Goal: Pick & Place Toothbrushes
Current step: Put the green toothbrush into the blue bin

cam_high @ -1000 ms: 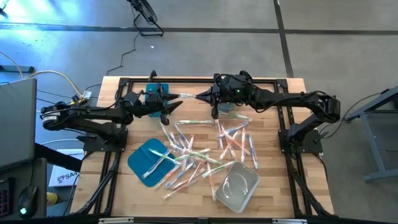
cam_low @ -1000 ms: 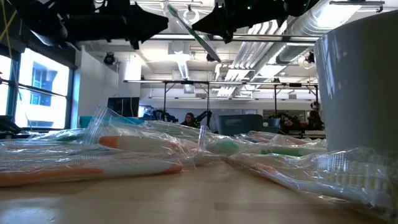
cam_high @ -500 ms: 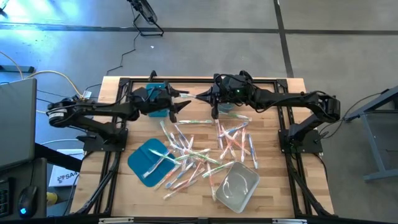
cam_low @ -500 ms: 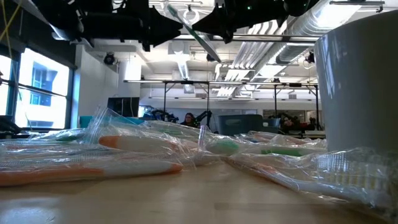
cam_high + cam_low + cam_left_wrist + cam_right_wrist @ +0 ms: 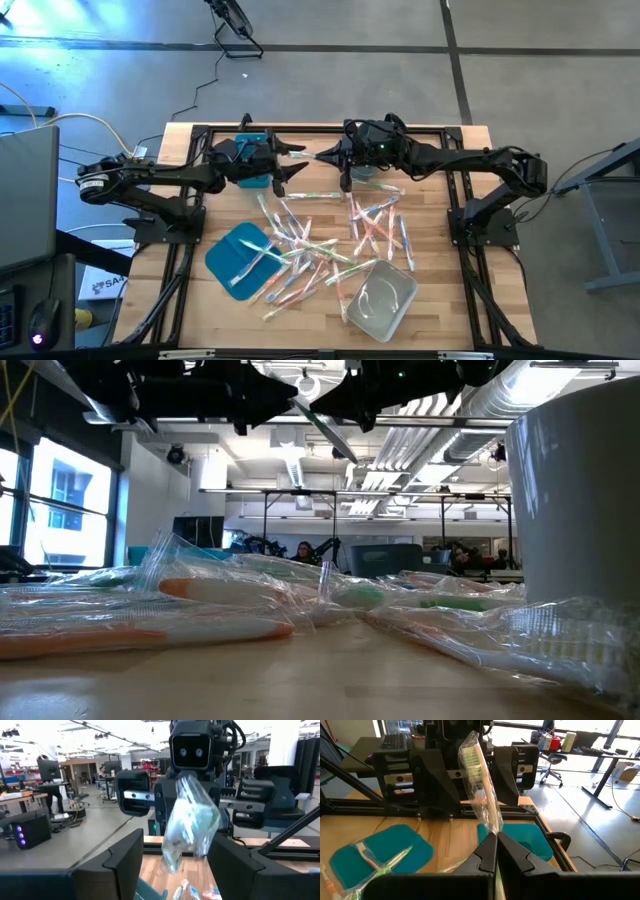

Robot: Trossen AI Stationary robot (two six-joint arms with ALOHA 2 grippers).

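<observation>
Wooden tabletop [image 5: 440,310] carries a teal lid [image 5: 238,255], scattered wrapped toothbrushes [image 5: 320,240] and a clear bin [image 5: 381,299]. Above its far edge, the left gripper [image 5: 287,162] stands spread wide around the tip of one wrapped toothbrush [image 5: 481,780], which the right gripper [image 5: 325,156] pinches shut.

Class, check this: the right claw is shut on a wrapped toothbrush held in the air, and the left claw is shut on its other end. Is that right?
Not quite. The right claw is shut on the wrapped toothbrush, but the left claw is open, its fingers either side of the toothbrush's far end without gripping it. The left wrist view shows this.
</observation>
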